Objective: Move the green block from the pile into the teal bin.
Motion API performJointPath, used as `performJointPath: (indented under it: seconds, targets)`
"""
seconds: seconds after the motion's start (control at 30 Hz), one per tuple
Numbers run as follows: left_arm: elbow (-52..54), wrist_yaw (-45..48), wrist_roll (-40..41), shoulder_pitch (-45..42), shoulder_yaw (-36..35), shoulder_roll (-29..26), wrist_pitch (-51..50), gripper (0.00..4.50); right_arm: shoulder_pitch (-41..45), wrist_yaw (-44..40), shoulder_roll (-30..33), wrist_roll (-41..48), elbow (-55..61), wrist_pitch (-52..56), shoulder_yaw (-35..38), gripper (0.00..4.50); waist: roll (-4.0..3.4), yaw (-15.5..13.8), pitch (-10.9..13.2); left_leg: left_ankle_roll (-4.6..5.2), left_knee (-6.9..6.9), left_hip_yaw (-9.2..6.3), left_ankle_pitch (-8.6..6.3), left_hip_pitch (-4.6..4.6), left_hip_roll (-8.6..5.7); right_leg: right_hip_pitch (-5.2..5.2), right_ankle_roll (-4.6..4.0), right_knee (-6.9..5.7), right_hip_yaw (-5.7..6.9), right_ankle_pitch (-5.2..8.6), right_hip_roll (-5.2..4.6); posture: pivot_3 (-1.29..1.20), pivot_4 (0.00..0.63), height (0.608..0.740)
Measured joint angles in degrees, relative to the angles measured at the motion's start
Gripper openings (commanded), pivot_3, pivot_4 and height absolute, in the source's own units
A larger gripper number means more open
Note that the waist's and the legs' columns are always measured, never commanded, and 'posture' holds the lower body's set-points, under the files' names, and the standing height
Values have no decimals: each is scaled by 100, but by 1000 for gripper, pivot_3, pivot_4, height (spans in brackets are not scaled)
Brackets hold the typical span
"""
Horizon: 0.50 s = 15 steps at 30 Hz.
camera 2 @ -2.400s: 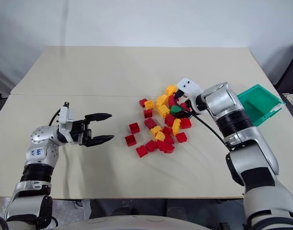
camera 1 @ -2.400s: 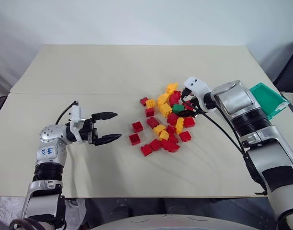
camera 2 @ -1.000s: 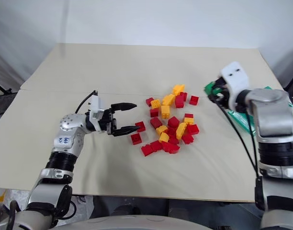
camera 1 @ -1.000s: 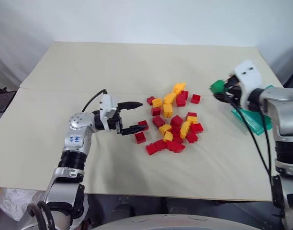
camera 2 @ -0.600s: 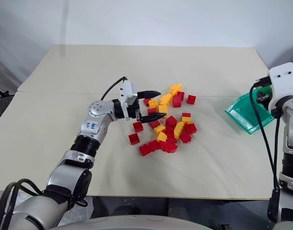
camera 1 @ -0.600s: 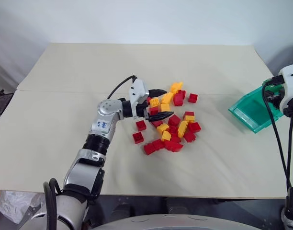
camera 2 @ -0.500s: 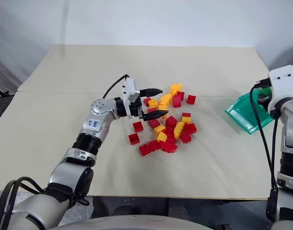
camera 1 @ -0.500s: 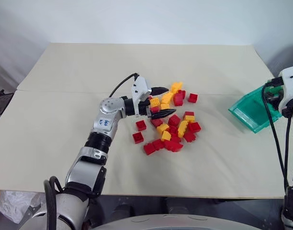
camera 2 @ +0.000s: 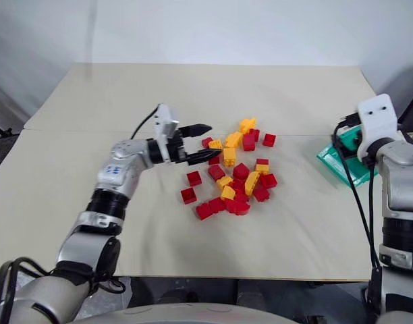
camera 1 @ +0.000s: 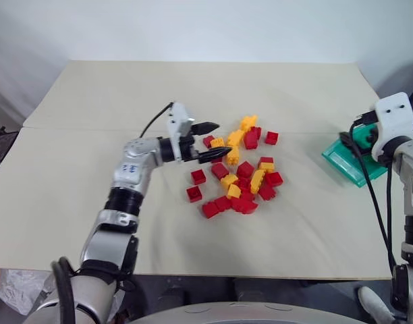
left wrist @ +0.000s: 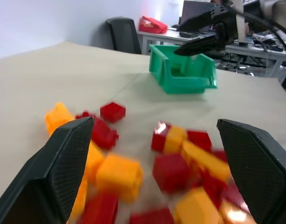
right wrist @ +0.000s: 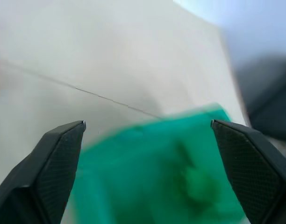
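Observation:
The pile of red and yellow bricks lies mid-table. My left gripper hovers open at the pile's far-left edge, with nothing between its fingers. The teal bin sits tilted at the table's right edge. My right gripper hangs open just above the bin, its jaws wide apart and empty. A blurred darker green lump inside the bin looks like the green block. In the left wrist view the right gripper shows over the bin.
The beige table has a seam running across it. Two red bricks lie loose on the pile's left side and one more sits behind it. Black cables trail from the right wrist.
My right gripper carried the green block rightward from beside the pile to over the bin and opened; its fingers are now empty. My left gripper swung in toward the pile's left edge.

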<state>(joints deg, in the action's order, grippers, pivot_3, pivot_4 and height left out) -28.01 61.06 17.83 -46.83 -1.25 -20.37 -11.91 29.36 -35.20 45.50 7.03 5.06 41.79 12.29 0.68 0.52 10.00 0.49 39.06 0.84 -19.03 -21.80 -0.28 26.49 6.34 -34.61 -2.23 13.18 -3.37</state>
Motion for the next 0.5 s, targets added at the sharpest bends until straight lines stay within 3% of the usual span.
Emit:
performJointPath:
  seconds: [0.13,0.23,0.3,0.5]
  targets:
    - [306,396,98,737,-248,-947,-222,4500,-1303,-1652,222,851,854,-1008,-60,4489,0,-35,0,0,2,-3,0,2,0,-7,0,-1,1,0,-8,0,150,740]
    - [370,783,328,1205,-547,-1397,-235,4500,-1767,-2621,369,1404,921,-1432,-38,4489,3,-50,2,11,10,-3,-6,24,-6,-46,12,18,2,-7,-20,0,150,740]
    - [458,915,422,1530,-730,-1619,-200,4500,-1927,-3010,449,1568,690,-1696,77,4489,3,-40,4,32,7,-11,-20,78,-1,-110,11,52,12,-6,-21,0,150,740]
    - [723,754,584,2270,-1283,-1960,-174,4500,-2179,-3711,645,1509,-305,-2562,122,4489,4,-42,4,28,4,-21,-27,73,-1,-109,9,54,22,-6,-43,0,150,740]
